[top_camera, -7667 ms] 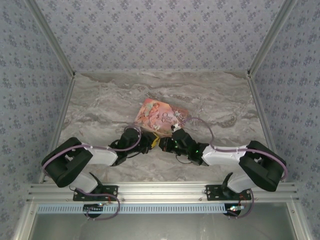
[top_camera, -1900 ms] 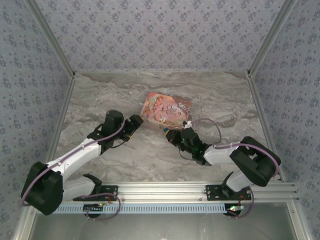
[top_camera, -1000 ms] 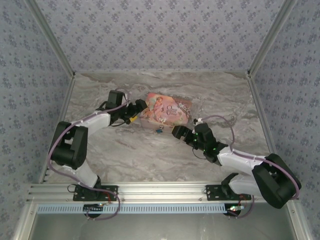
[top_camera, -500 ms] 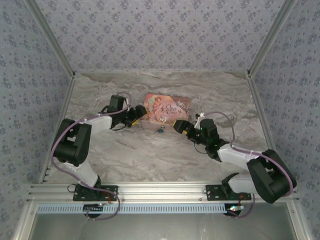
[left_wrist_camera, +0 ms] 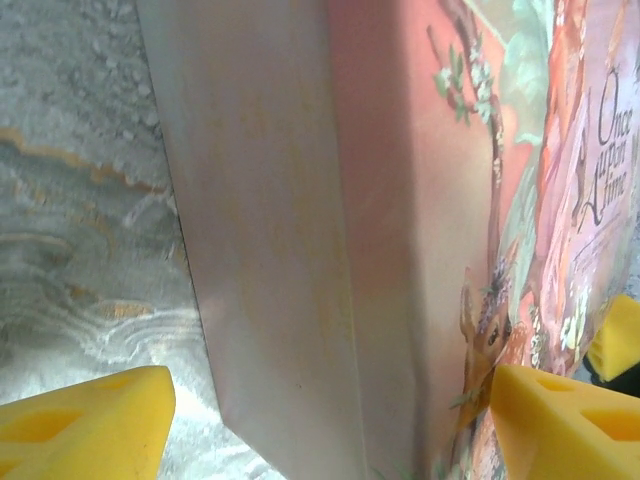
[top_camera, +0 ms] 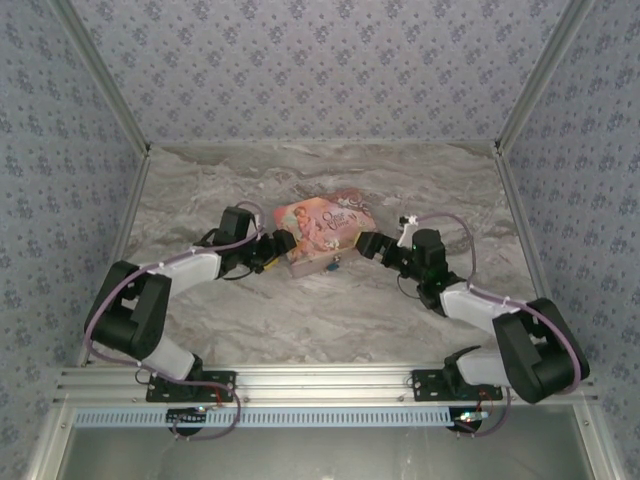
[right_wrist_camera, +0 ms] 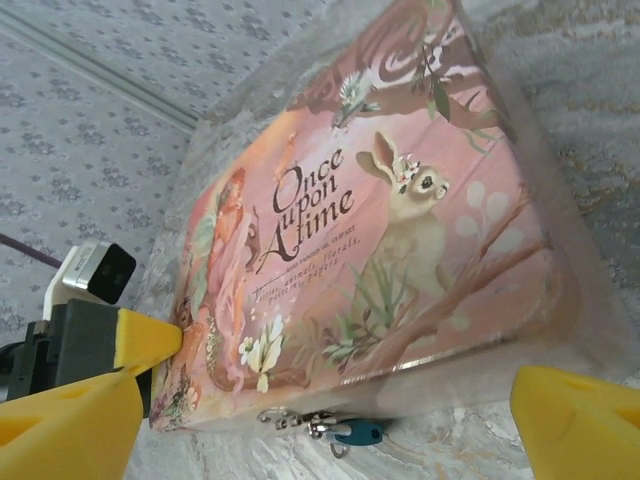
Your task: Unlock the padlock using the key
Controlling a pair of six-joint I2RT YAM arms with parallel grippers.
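The padlock [right_wrist_camera: 357, 433], tiny with a teal body, hangs from a silvery clasp at the front wall of the pink tin [right_wrist_camera: 380, 230] and rests on the marble; from above the padlock [top_camera: 331, 266] lies just in front of the tin [top_camera: 322, 230]. The key is hidden. My left gripper [top_camera: 277, 248] is open across the tin's left corner [left_wrist_camera: 300, 300], with one yellow pad [left_wrist_camera: 560, 420] on the lid. The right gripper [top_camera: 368, 243] stands open just off the tin's right end, facing the lid and padlock, with nothing between its fingers [right_wrist_camera: 580, 420].
The marble table [top_camera: 300, 310] is walled by patterned panels on three sides, with a metal rail along the near edge [top_camera: 320, 380]. Both forearms lie low on either side of the tin. The left gripper's pad [right_wrist_camera: 150, 338] shows at the tin's left corner.
The left gripper has opened around the tin's corner, and the tin has turned and slid left. The right gripper has drawn back to the right and opened.
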